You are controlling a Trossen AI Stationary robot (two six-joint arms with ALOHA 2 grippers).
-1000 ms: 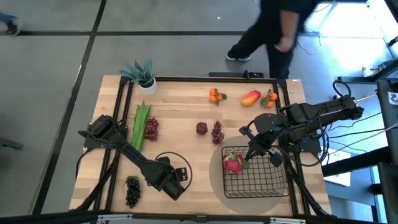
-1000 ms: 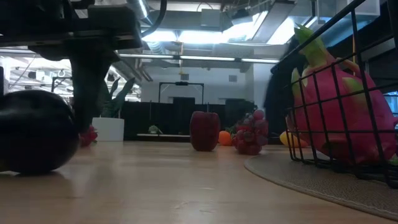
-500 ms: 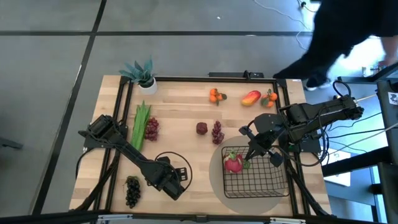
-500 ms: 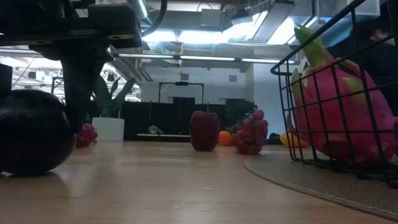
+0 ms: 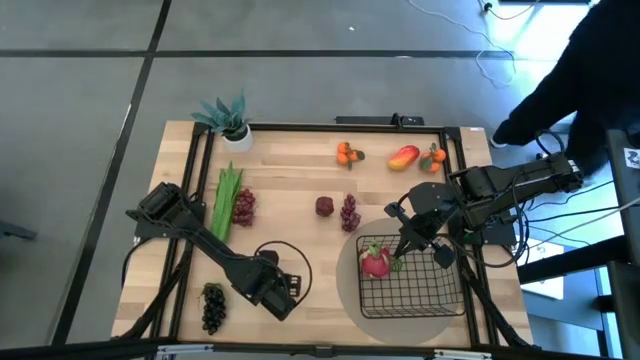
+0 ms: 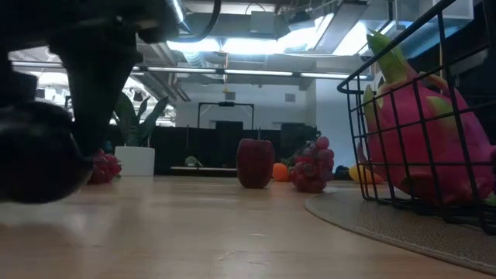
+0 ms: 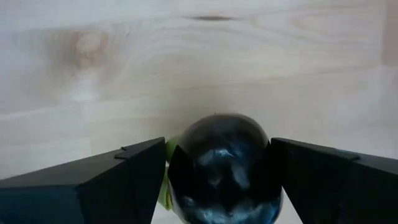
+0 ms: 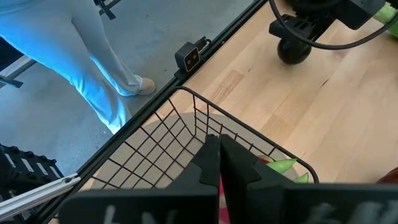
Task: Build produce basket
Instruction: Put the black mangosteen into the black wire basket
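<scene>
Black eggplant (image 7: 221, 165) clamped by left gripper (image 7: 217, 171)
Right gripper (image 8: 219, 165), fingers pressed together and empty, hovers over the basket (image 5: 418, 285) holding 1 dragon fruit (image 5: 376, 263).

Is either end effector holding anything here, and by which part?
The left end effector holds a glossy dark round fruit, fingers on its two opposite sides. The right end effector is shut and empty above the basket.
</scene>
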